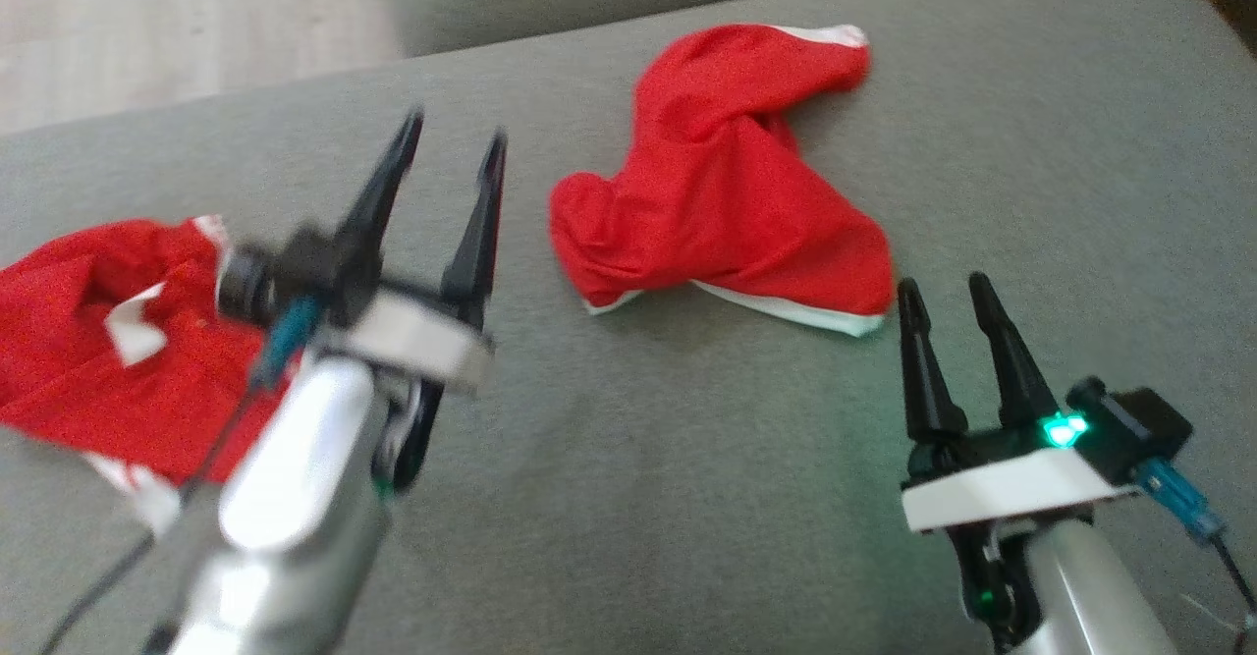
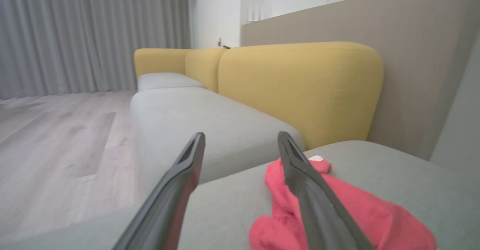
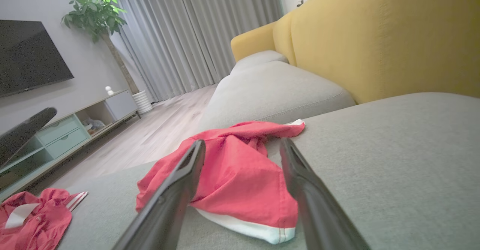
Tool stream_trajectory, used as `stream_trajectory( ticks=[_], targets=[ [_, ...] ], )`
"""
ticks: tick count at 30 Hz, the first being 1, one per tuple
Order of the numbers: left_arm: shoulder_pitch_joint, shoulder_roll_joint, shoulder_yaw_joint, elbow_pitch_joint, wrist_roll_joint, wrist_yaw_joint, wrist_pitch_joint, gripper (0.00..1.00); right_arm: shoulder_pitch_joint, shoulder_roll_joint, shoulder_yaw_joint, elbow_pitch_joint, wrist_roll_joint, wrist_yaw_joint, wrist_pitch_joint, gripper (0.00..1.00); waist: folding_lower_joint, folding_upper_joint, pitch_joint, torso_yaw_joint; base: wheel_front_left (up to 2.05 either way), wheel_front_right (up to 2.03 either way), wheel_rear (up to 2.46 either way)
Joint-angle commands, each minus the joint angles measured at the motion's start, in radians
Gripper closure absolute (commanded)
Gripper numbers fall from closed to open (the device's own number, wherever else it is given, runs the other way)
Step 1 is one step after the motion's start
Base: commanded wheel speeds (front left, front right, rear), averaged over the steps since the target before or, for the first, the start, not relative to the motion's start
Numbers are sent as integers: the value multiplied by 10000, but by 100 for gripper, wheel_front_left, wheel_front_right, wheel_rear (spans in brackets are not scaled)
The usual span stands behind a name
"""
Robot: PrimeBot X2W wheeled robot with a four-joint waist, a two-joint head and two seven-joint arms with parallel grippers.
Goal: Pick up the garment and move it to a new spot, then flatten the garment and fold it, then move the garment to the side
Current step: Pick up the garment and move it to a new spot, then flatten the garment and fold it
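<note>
A crumpled red garment (image 1: 722, 184) with white trim lies on the grey sofa cushion (image 1: 687, 498), just beyond my right gripper (image 1: 945, 287). The right gripper is open and empty, its fingers pointing at the garment's near hem (image 3: 240, 178). My left gripper (image 1: 458, 135) is blurred, raised above the cushion, open with nothing between its fingers. In the left wrist view its right finger (image 2: 300, 175) crosses in front of the garment (image 2: 356, 208). A second red garment (image 1: 108, 351) with white strips lies bunched at the cushion's left end, partly hidden by my left arm.
A yellow backrest (image 2: 300, 89) runs along the right side of the sofa, and another grey seat cushion (image 3: 273, 89) adjoins at the far edge. Wooden floor (image 1: 147, 27) lies beyond the cushion's left edge, with a TV stand (image 3: 63, 130) and a plant (image 3: 97, 6).
</note>
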Motion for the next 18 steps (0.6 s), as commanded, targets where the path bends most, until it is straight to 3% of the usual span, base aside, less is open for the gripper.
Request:
stream_trajectory(
  ticks=[1, 9, 18],
  targets=[
    [-172, 244, 400, -412, 1, 76, -111, 0, -7, -37, 161, -257, -65, -7, -109, 0, 1, 0, -285, 512, 0, 0, 0],
    [2809, 17, 531, -1555, 39, 1056, -272, 0, 378, -37, -386, -91, -318, -7, -109, 0, 1, 0, -460, 1416, 0, 0, 0],
    [3162, -448, 780, -2194, 385, 993, -284, 0, 218, -37, -1106, 423, -627, -7, -109, 0, 1, 0, -172, 1774, 0, 0, 0]
  ],
)
